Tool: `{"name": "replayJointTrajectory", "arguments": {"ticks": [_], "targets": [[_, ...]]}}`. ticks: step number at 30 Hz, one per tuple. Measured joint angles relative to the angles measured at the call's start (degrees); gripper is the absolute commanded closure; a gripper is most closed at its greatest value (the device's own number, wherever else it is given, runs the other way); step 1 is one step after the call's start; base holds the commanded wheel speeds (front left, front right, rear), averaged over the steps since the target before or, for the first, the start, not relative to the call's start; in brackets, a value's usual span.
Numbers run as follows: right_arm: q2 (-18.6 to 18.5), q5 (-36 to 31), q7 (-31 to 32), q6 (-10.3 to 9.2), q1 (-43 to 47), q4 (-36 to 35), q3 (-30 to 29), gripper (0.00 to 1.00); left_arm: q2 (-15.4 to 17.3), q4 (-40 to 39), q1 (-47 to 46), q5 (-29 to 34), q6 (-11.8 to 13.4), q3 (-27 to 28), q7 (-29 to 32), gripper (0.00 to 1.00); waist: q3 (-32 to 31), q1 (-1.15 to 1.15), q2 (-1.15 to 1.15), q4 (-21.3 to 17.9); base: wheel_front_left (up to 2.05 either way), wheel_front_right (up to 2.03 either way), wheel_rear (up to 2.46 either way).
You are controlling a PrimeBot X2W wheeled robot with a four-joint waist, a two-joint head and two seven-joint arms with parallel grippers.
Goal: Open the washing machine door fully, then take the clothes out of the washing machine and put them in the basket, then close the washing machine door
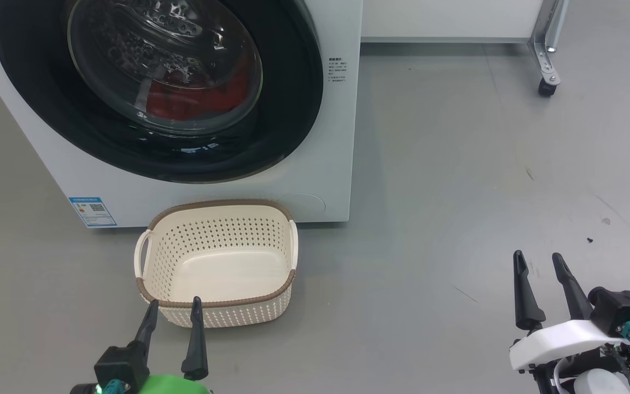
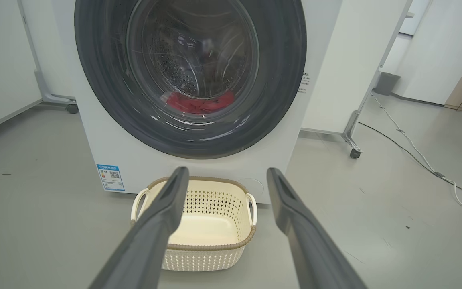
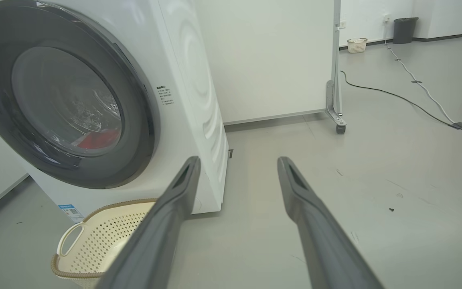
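The white washing machine [image 1: 47,164] [image 2: 327,60] [image 3: 191,80] stands ahead with its round black-rimmed door [image 1: 293,109] [image 2: 279,100] [image 3: 138,132] shut flat against the front. Red clothes [image 1: 200,101] [image 2: 199,102] [image 3: 94,139] lie in the drum behind the glass. The cream basket [image 1: 219,306] [image 2: 211,257] [image 3: 94,241] sits empty on the floor before the machine. My left gripper [image 1: 175,307] [image 2: 225,176] hovers open just short of the basket's near rim. My right gripper [image 1: 540,261] [image 3: 239,162] hangs open over bare floor, well right of the machine.
A white panel on a wheeled metal stand [image 1: 547,82] [image 2: 353,152] [image 3: 340,128] is behind and right of the machine. Cables [image 2: 415,156] [image 3: 415,104] run across the grey floor farther right. A second small basket [image 3: 356,45] and a dark bin [image 3: 404,30] stand by the far wall.
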Motion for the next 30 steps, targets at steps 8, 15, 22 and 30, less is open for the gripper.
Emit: {"name": "replayJointTrajectory", "arguments": {"ticks": [8,15,22,30], "targets": [[0.0,0.1,0.1,0.01,0.0,1.0,0.1,0.00,0.0,1.3,-0.1,-0.4,0.0,0.5,0.0,0.00,0.1,0.00,0.00,-0.1,0.00,0.00,0.00],[0.0,0.2,0.1,0.02,-0.3,1.6,0.1,0.00,0.0,1.8,-0.2,-0.4,0.0,1.5,0.0,0.00,0.2,0.00,0.00,0.0,0.00,0.00,0.00],[0.1,0.2,0.1,0.08,-0.6,2.2,0.1,0.00,0.0,2.4,-0.3,-0.4,0.0,1.8,0.0,0.00,0.1,0.00,0.00,0.1,0.00,0.00,0.00],[0.1,0.2,0.0,0.09,-1.3,2.6,0.1,0.00,0.0,3.1,-1.1,-0.4,0.0,1.9,0.0,0.00,0.1,0.00,0.00,0.2,0.00,0.00,0.00]]}}
